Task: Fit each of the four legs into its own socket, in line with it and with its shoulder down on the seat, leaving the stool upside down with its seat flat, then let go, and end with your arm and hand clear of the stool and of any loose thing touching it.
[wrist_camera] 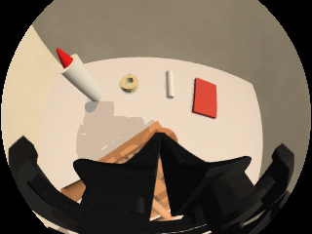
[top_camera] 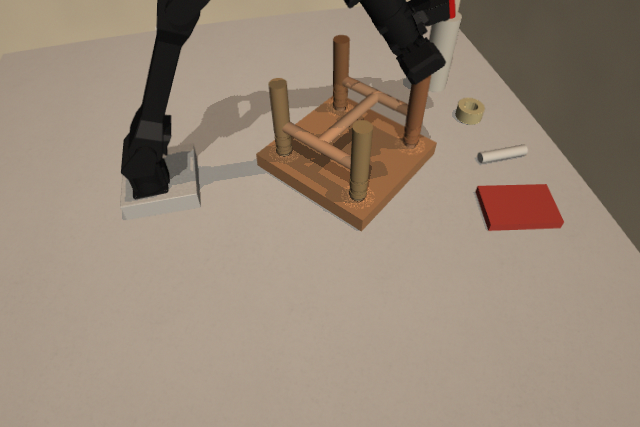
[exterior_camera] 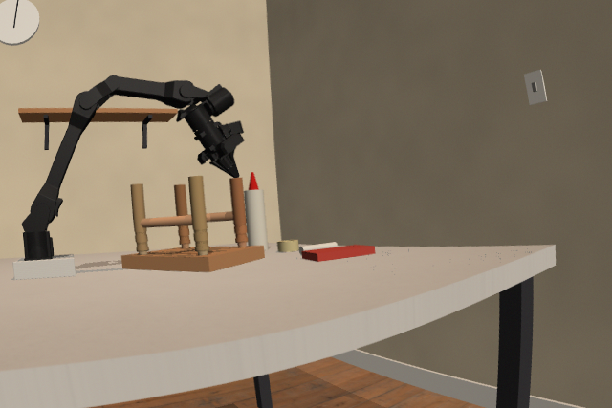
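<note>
The stool's seat (top_camera: 385, 179) (exterior_camera: 163, 263) lies flat, upside down. An olive leg (top_camera: 360, 158) (exterior_camera: 197, 210) stands at its near corner, another olive leg (top_camera: 279, 112) (exterior_camera: 138, 210) at the left. A brown leg (top_camera: 340, 63) (exterior_camera: 181, 205) stands at the back, a red-brown leg (top_camera: 417, 107) (exterior_camera: 238, 205) at the right. All look upright; a small gap under a shoulder cannot be ruled out. Stretcher bars (top_camera: 348, 117) (exterior_camera: 165, 222) join the legs. My gripper (exterior_camera: 237, 176) (wrist_camera: 159, 136) is shut and empty, its tips at or just above the red-brown leg's top; contact cannot be told.
A white glue bottle (top_camera: 443, 55) (exterior_camera: 255, 218) (wrist_camera: 82, 84) with a red tip stands behind the red-brown leg. A tape ring (top_camera: 459, 114) (exterior_camera: 287, 246) (wrist_camera: 124, 88), a white rod (top_camera: 503, 153) (wrist_camera: 170, 84) and a red block (top_camera: 519, 207) (exterior_camera: 338, 252) (wrist_camera: 205, 98) lie to the right.
</note>
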